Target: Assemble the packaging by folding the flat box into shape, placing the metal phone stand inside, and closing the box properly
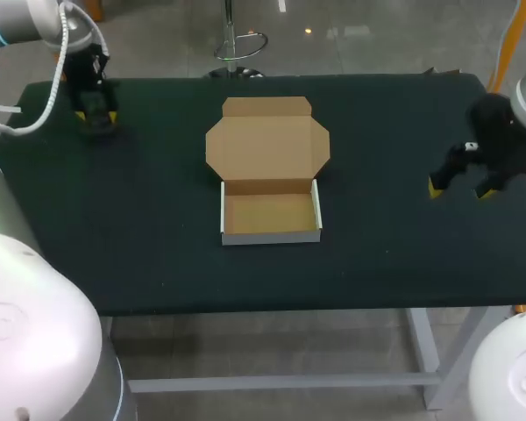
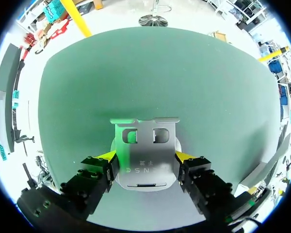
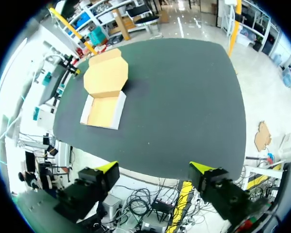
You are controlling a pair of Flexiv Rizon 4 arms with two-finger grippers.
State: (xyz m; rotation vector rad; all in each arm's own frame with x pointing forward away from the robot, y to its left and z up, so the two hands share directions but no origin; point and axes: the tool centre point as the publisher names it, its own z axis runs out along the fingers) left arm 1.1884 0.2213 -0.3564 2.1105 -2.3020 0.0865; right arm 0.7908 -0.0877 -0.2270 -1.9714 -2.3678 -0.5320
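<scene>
Box (image 1: 272, 235) sits mid-table (image 1: 158, 254). It is a brown cardboard tray with white outer walls, squared up. Its lid (image 1: 267, 140) lies flat open behind it, corners clipped. The table top is dark and matte.

Well left of the box, toward the far corner, my left gripper (image 2: 144, 156) is clenched on the stand (image 2: 144, 141). The stand is a brushed grey metal plate with two rectangular cut-outs and a bent lip, and a yellow tip presses each side edge.

Well right of the box, my right gripper (image 3: 155, 170) is released, fingers spread wide.

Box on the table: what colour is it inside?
The box is plain brown inside, with white outer walls; the head view shows it best.
</scene>
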